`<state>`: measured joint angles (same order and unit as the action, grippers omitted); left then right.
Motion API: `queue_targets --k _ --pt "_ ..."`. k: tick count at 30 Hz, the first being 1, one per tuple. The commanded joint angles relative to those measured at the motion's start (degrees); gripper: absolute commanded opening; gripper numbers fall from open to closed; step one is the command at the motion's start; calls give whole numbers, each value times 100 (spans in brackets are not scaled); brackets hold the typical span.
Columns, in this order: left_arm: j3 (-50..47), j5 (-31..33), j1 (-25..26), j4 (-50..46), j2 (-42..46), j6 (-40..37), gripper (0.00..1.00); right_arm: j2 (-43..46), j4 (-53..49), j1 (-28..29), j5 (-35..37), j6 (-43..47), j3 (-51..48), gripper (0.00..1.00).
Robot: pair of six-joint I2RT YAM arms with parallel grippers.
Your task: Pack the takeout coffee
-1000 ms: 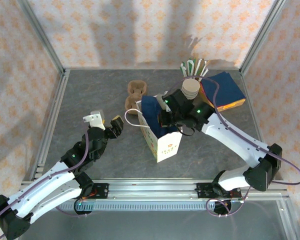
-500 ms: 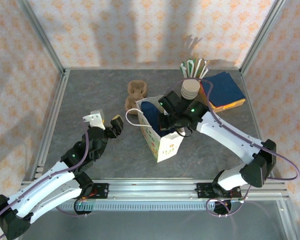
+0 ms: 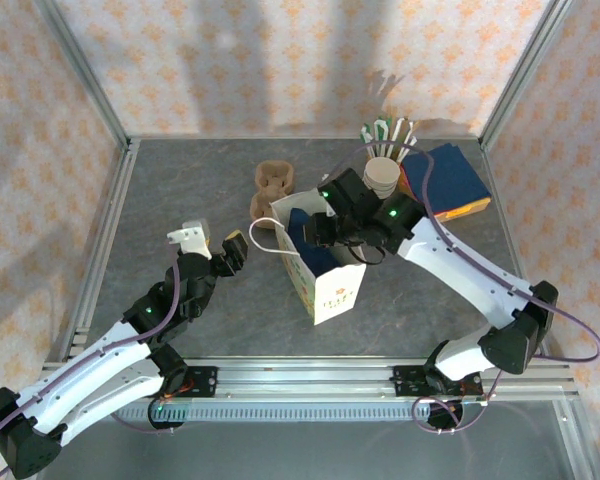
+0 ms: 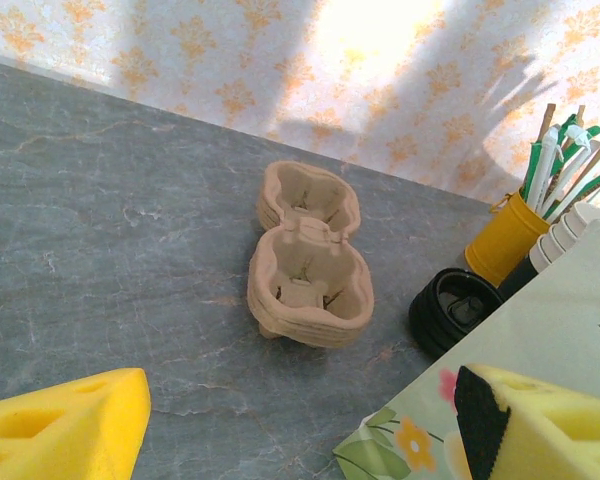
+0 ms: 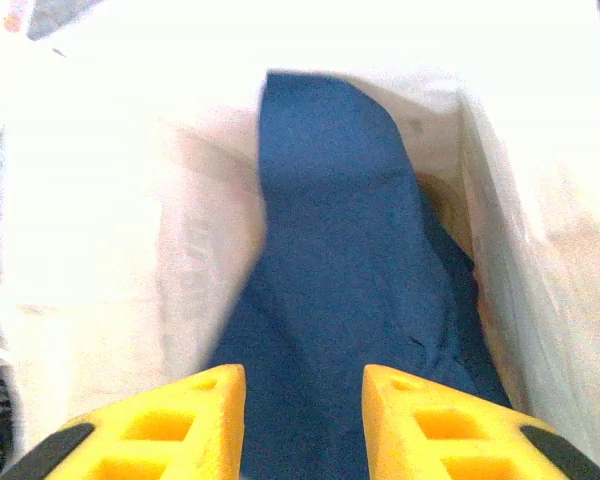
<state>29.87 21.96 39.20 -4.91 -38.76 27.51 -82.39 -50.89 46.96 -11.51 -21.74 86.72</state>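
**Hanging over the white bag (image 3: 332, 290), the right gripper (image 3: 316, 232) holds nothing**

The right arm reaches from the right side of the gray table (image 3: 180, 180) to the mouth of the bag. The bag stands upright near the middle of the table and has a flower print on its side. In the right wrist view the two yellow fingers (image 5: 170, 425) stand apart with a gap, and nothing is between them. Beyond them a dark blue cloth (image 5: 350, 280) lies inside the bag, between its white walls. From above, the same cloth shows at the far end of the bag's mouth. Where the takeout coffee is, I cannot tell, because the cloth and the gripper cover most of the inside of the bag.

The left gripper (image 3: 212, 246) hovers above the table to the left of the bag, near it. Its yellow pads (image 4: 60, 425) are spread wide and nothing is between them. Its wrist camera looks at a brown pulp carrier (image 4: 305, 255) with two hollows, which lies on the table. To the right of the carrier, just beside the bag's wall, stands a black round thing (image 4: 453, 310). Whether it is a pile of lids or something else is not clear. Behind it are a yellow holder (image 4: 502, 238) with straws and sticks and a stack of cups (image 4: 565, 232). At the far right, a pile of dark blue napkins (image 3: 450, 175) rests on something orange.
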Motion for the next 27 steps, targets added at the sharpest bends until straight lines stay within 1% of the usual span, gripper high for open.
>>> queue_targets --k 1,6,9,11,12,13,15,17,19,21,22,25,27 --pt "28 193 -53 70 35 -140 81 202 134 39 228 94 250 37" --pt "28 203 -53 51 61 -140 81 528 563 41 400 312 346 37" --pt "36 182 -53 40 71 -140 81 856 1038 25 908 408 187 41" --pt "37 186 -54 34 79 -140 81 1092 1400 -56 1151 652 42 43" --pt "37 176 -53 34 88 -141 81 1216 1587 -122 1189 827 -23 48" --pt "36 173 -54 25 95 -140 81 1310 1710 -178 1228 968 -68 54" --pt "39 173 -53 5 105 -132 81 1443 1893 -387 1365 1120 -111 70" --pt "37 184 -53 -8 111 -123 81 1438 1949 -680 1379 1263 -66 82" --pt "37 179 -53 5 115 -112 81 1608 2022 -975 1526 1413 -54 85" --pt "37 174 -53 24 101 -114 81 1612 2166 -1282 1691 1569 -95 97" --pt "41 171 -53 34 97 -117 81 1608 2253 -1444 1674 1651 -137 99" --pt "71 173 -53 17 71 -114 81 1586 2534 -2129 1374 1763 -276 100" --pt "89 177 -55 -3 62 -123 81 1561 2706 -2594 1282 1611 -377 100"
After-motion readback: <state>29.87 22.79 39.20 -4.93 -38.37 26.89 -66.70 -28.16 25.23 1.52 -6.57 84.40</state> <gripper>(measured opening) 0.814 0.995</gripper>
